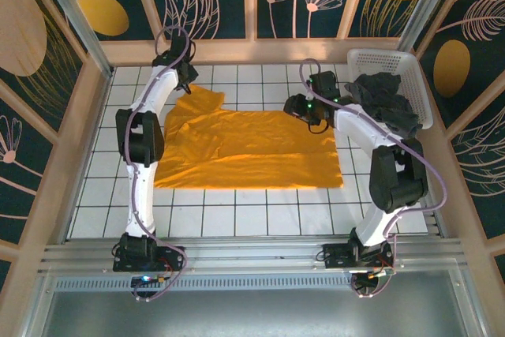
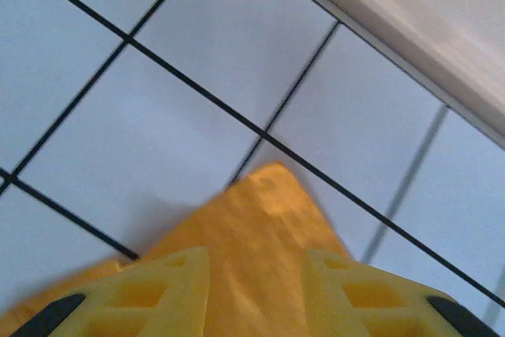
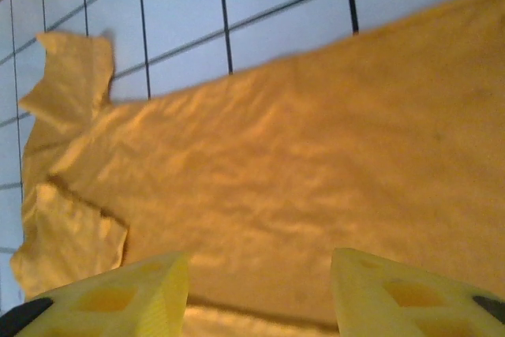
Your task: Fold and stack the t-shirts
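Left wrist view: left jaws parted, empty, tips cropped, straddling corner of orange-yellow t-shirt (image 2: 260, 234). Right jaws half open, empty, over same shirt spread on tiled tabletop (image 1: 237, 211). To the right of them, charcoal t-shirt (image 1: 387, 104) crumpled in white basket (image 1: 380, 55), shape unclear.

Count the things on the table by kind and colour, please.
Orange-yellow t-shirt: 1
Dark grey cloth heap, lying in the basket, single pieces cannot be told: 1
White basket: 1
Total: 3
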`<state>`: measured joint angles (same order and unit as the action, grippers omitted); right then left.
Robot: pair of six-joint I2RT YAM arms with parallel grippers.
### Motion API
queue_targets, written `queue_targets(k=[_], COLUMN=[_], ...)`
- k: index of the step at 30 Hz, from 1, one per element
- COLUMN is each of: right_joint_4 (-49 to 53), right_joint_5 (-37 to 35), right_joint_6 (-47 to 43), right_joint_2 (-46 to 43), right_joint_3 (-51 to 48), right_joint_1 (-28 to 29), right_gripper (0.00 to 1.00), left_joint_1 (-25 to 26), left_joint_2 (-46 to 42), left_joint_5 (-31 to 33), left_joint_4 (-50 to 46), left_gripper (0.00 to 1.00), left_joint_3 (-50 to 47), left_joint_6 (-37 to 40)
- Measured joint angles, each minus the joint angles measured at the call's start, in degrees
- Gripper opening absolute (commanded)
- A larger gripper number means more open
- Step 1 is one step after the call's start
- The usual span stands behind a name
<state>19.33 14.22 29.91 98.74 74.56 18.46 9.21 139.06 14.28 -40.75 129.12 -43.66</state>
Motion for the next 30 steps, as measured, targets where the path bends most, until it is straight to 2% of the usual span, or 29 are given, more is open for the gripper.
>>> queue_targets(k=[8, 10, 14, 18, 22, 25, 30], right_joint_4=[1.7, 1.9, 2.4, 2.5, 2.5, 2.4, 2.5], right_joint_5=[-0.5, -0.5, -0.5, -0.5, -0.9, -1.3, -1.3], right_joint_6=[-0.7, -1.0, -1.1, -1.1, -1.0, -1.0, -0.9], right_joint_2=[2.0, 2.0, 2.0, 2.1, 2.6, 3.4, 3.9], right_joint_3=[4.6, 4.6, 4.6, 4.6, 4.6, 4.6, 4.5], right_joint_1=[-1.7, -2.2, -3.5, -4.7, -5.2, -5.2, -5.1], right_gripper=[0.51, 0.51, 0.51, 0.51, 0.51, 0.51, 0.51], left_joint_1=[-0.1, -0.1, -0.1, 0.2, 0.4, 0.7, 1.2], left_joint_2=[5.7, 6.9, 9.0, 9.9, 10.1, 11.7, 13.4], left_joint_5=[2.1, 1.6, 1.2, 1.3, 1.2, 1.1, 2.9], left_joint_4=[9.3, 10.5, 10.5, 9.7, 9.6, 8.6, 8.2], left_gripper=[0.48, 0.48, 0.44, 0.45, 0.5, 0.6, 0.6], left_joint_3=[-0.3, -0.3, -0.1, -0.2, 0.3, 3.5, 5.9], left_joint_6=[4.5, 4.9, 5.2, 5.3, 6.0, 6.7, 8.4])
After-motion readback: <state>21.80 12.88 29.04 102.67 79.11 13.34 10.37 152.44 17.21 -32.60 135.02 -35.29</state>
